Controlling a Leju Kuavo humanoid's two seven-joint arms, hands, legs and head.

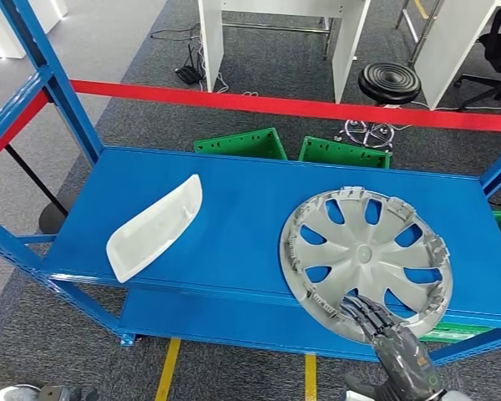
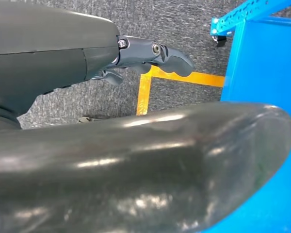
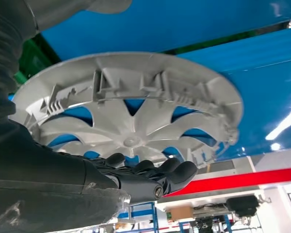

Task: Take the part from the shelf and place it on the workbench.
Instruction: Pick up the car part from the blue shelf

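Your silver hubcap (image 1: 366, 261) lies inner side up, overhanging the blue shelf's (image 1: 235, 209) front edge. Right hand (image 1: 387, 334) fingers rest on its near rim, grasp unclear; left hand (image 2: 151, 53) holds nothing, fingers loosely extended.

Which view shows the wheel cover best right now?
Head view: the whole wheel cover lies on the blue shelf, right hand at its near rim. The right wrist view shows it close, partly hidden by fingers.

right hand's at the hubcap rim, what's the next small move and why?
Probably close the right hand on the near rim of the hubcap. Its fingers already reach over that edge, the hubcap lies flat on the blue shelf, and no firm grip is visible.
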